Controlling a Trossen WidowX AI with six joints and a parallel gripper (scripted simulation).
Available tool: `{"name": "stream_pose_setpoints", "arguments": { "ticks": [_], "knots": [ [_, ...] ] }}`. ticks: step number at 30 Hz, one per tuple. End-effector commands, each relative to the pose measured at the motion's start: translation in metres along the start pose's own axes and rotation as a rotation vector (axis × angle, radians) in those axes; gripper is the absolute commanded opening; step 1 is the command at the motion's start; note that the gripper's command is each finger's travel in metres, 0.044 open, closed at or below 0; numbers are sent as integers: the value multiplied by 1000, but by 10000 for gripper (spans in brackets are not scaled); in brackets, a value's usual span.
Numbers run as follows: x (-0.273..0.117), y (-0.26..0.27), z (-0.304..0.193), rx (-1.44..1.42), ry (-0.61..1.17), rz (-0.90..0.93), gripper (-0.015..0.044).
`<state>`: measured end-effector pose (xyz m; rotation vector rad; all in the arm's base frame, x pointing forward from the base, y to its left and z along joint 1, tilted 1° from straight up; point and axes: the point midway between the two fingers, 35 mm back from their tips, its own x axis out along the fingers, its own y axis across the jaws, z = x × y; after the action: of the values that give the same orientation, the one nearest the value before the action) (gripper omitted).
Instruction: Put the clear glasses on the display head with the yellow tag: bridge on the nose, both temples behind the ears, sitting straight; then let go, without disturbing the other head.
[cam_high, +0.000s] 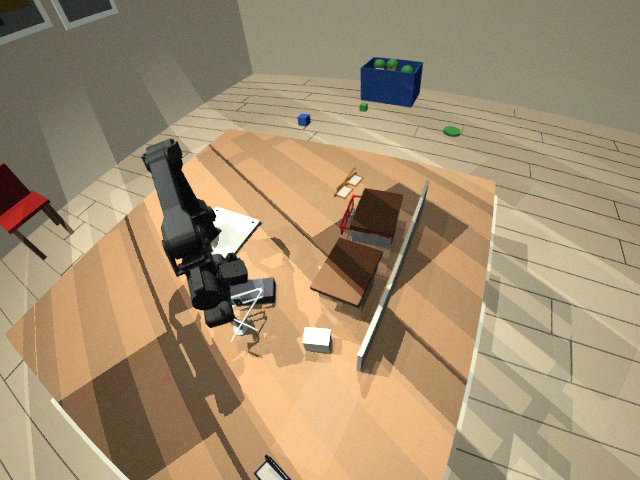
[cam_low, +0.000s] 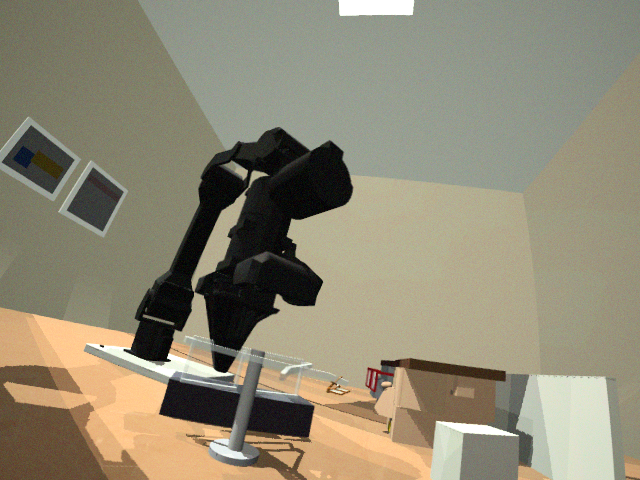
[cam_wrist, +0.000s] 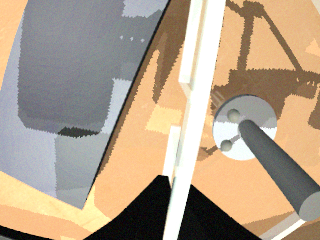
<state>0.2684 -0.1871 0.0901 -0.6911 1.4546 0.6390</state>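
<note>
My gripper (cam_low: 223, 369) (cam_wrist: 168, 186) is shut on the front frame of the clear glasses (cam_high: 250, 310) (cam_low: 294, 360) (cam_wrist: 202, 90), holding them in the air with the temples spread. They are near the top of a grey post (cam_low: 246, 397) (cam_wrist: 275, 162); contact cannot be told. The nearer brown-topped head (cam_high: 346, 271) (cam_low: 421, 395) stands well away from the glasses, with a yellow tag (cam_low: 388, 426) low at its front. The other head (cam_high: 377, 211) stands behind it, with red glasses (cam_high: 342, 222) (cam_low: 369, 379) at its face. Both heads' faces are partly hidden.
A dark box (cam_high: 266, 291) (cam_low: 232, 408) (cam_wrist: 65, 75) lies below and beside the held glasses. A white block (cam_high: 316, 338) (cam_low: 475, 454) stands before the nearer head. A long upright panel (cam_high: 395, 273) (cam_low: 573, 413) runs behind both heads. Orange glasses (cam_high: 343, 192) (cam_low: 338, 390) lie beyond them.
</note>
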Motion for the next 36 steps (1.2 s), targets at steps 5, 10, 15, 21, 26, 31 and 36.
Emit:
{"name": "stream_pose_setpoints", "arguments": {
  "ticks": [5, 10, 15, 21, 26, 31, 36],
  "knots": [
    [-2, 4, 4, 3, -2, -9, 0],
    [-2, 7, 7, 3, -2, -9, 0],
    [-2, 10, 10, 3, -3, -9, 0],
    [-2, 13, 14, 3, -3, -8, 0],
    [-2, 15, 18, 3, -3, -8, 0],
    [-2, 17, 21, 3, -4, -8, 0],
    [-2, 19, 24, 3, -4, -8, 0]
  ]
}}
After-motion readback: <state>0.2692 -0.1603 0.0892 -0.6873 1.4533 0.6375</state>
